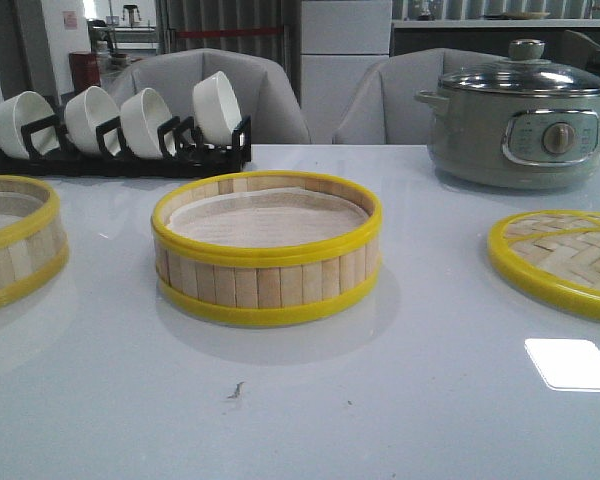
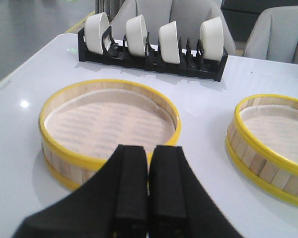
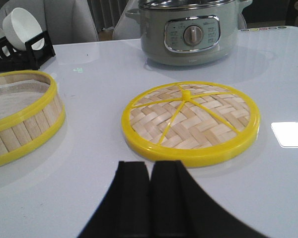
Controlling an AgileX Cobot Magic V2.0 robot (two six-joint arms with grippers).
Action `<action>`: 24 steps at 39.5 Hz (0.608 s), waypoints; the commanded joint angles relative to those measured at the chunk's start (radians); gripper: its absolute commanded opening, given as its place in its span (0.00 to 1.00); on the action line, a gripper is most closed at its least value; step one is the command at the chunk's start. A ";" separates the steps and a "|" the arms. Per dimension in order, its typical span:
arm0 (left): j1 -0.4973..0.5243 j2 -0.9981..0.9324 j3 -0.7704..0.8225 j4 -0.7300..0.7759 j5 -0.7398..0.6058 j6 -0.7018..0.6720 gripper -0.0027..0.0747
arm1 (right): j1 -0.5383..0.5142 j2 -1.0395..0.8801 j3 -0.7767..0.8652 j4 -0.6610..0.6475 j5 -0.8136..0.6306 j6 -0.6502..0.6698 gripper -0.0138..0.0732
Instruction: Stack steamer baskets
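Note:
One steamer basket (image 1: 268, 250) with pale slat walls, yellow rims and a white liner stands in the middle of the table. A second steamer basket (image 1: 15, 243) sits at the left edge, cut off by the frame. The woven yellow-rimmed lid (image 1: 560, 260) lies flat at the right. Neither gripper shows in the front view. My left gripper (image 2: 149, 151) is shut and empty, hovering just short of the left basket (image 2: 109, 126), with the middle basket (image 2: 270, 141) off to one side. My right gripper (image 3: 150, 166) is shut and empty, just short of the lid (image 3: 191, 121).
A black rack (image 1: 115, 150) with several white bowls (image 1: 216, 108) stands at the back left. A grey-green electric pot (image 1: 520, 120) with a glass lid stands at the back right. Grey chairs (image 1: 220, 85) are behind the table.

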State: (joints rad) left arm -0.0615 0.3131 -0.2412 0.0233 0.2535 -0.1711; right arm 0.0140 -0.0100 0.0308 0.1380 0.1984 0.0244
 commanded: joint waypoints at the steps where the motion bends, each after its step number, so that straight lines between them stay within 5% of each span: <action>1: 0.000 0.174 -0.256 0.044 -0.006 0.001 0.15 | -0.005 -0.020 -0.015 0.003 -0.082 -0.003 0.22; 13: -0.005 0.630 -0.945 0.117 0.416 0.120 0.15 | -0.005 -0.020 -0.015 0.003 -0.082 -0.003 0.22; 24: -0.013 0.779 -1.071 0.130 0.592 0.135 0.15 | -0.005 -0.020 -0.015 0.003 -0.082 -0.003 0.22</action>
State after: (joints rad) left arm -0.0677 1.0935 -1.2715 0.1476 0.8626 -0.0399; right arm 0.0140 -0.0100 0.0308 0.1380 0.2001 0.0244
